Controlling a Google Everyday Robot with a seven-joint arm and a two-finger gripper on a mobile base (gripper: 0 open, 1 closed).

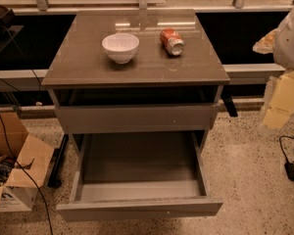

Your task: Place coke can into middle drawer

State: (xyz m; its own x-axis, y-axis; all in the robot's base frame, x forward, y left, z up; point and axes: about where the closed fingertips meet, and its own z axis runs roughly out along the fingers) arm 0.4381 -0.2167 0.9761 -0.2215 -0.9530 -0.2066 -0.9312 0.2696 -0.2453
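My gripper (279, 42): at the 2 o'clock edge, well apart from the can; open or closed, I cannot tell. Coke can (172, 41): lying on its side on the cabinet top (88, 67), at 3 o'clock of the white bowl (120, 47). Probably light, thin-walled, slick and apt to roll, so grasp gently across mid-body. Middle drawer (137, 160): pulled open at 6 o'clock.

- The small red-orange metal coke can (172, 41) lies on its side on the flat grey cabinet top (83, 67), right of centre, toward the far edge.
- The round white bowl (120, 47) stands on the same top, left of the can and apart from it.
- A flat grey drawer front (137, 117) sits below the top.
- The wide grey middle drawer (137, 208) juts out nearer, below that front.
- A brown cardboard box (19, 165) rests on the floor to the left.
- The gripper is in view at the right edge.
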